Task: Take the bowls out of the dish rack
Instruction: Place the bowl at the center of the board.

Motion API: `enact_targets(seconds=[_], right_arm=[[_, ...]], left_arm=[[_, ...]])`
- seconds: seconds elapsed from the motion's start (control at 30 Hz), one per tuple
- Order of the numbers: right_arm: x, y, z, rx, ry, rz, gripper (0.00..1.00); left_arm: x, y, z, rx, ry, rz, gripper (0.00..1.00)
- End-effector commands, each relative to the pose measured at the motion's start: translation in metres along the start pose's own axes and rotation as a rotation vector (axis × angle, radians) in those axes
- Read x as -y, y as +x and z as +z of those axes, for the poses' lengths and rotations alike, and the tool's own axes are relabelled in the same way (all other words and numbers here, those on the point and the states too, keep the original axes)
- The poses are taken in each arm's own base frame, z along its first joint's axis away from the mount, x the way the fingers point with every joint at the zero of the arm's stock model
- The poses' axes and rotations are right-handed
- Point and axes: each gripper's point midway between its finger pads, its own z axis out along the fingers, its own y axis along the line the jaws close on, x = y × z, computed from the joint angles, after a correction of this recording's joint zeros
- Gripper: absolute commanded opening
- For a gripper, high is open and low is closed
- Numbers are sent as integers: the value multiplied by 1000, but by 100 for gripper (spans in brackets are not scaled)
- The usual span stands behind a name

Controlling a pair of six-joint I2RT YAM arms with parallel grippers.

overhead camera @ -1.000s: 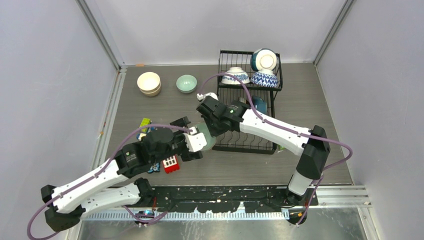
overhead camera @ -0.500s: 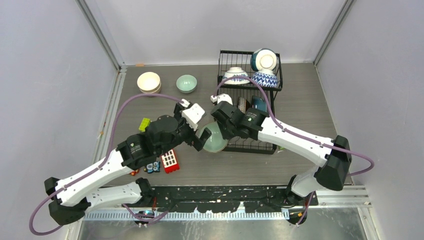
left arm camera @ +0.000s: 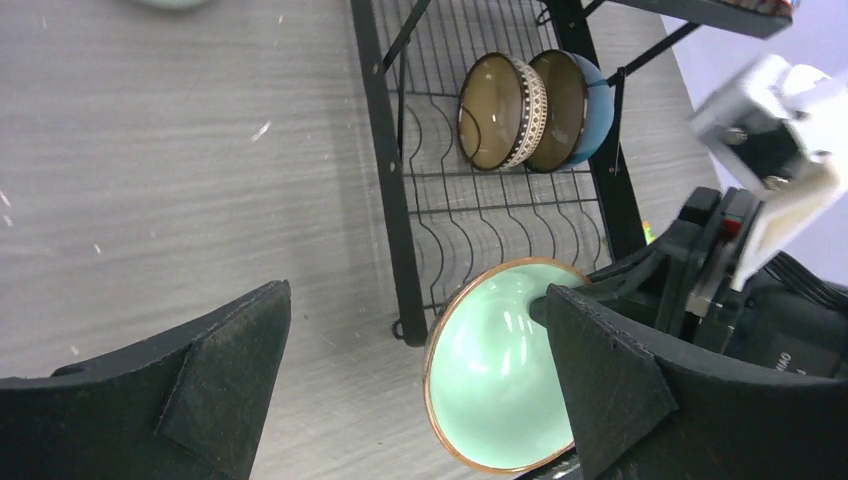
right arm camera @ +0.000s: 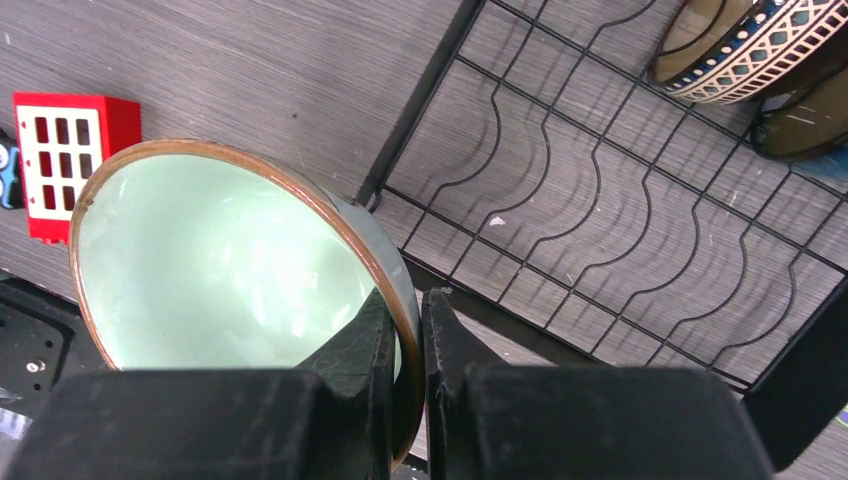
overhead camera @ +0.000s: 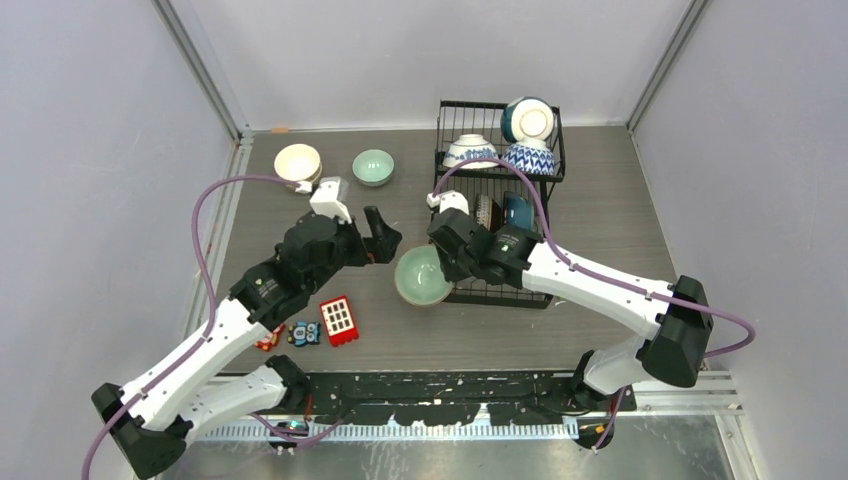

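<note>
My right gripper (overhead camera: 443,266) (right arm camera: 405,312) is shut on the rim of a pale green bowl (overhead camera: 421,277) (right arm camera: 225,255) (left arm camera: 495,385), holding it tilted just off the front left corner of the black dish rack (overhead camera: 497,296) (left arm camera: 384,150) (right arm camera: 600,235). My left gripper (overhead camera: 384,238) (left arm camera: 418,296) hangs open and empty to the left of that bowl, not touching it. On the rack's lower tier a brown patterned bowl (overhead camera: 486,210) (left arm camera: 497,110) and a blue bowl (overhead camera: 516,209) (left arm camera: 575,105) stand on edge. The upper basket holds two blue-and-white bowls (overhead camera: 470,151) and a teal one (overhead camera: 528,119).
A stack of cream bowls (overhead camera: 298,165) and a pale green bowl (overhead camera: 373,167) stand on the table at the back left. A red toy block (overhead camera: 338,320) (right arm camera: 68,160) and smaller toys (overhead camera: 304,333) lie near the front left. Grey walls close the table on three sides.
My left gripper has drawn back from the green bowl, toward the rear left, staying open. My right gripper kept its grip and shifted the bowl slightly to the right.
</note>
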Motion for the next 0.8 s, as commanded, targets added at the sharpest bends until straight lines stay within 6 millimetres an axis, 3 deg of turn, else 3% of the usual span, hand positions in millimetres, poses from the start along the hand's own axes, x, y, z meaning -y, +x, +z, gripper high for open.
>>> enact_targets(seconds=[0.0,0.23,0.4,0.6,0.77], right_arm=[[-19,-31,-11,123,-85,95,1],[-28,-29,-6,119,-113,165,1],[-38,-34,-2,121,-142,222,1],[-52,-39,5,108,-176,264,1],[-56,-39,11,92,-174,268,1]], left_arm=[[-4,2,-1,24,-29,-284,100],[-34,38,2,-44,-190,-419,100],[-52,51,-2,-25,-256,-461,100],[-48,55,0,-46,-223,-408,100],[-63,47,-11,-18,-267,-276,100]])
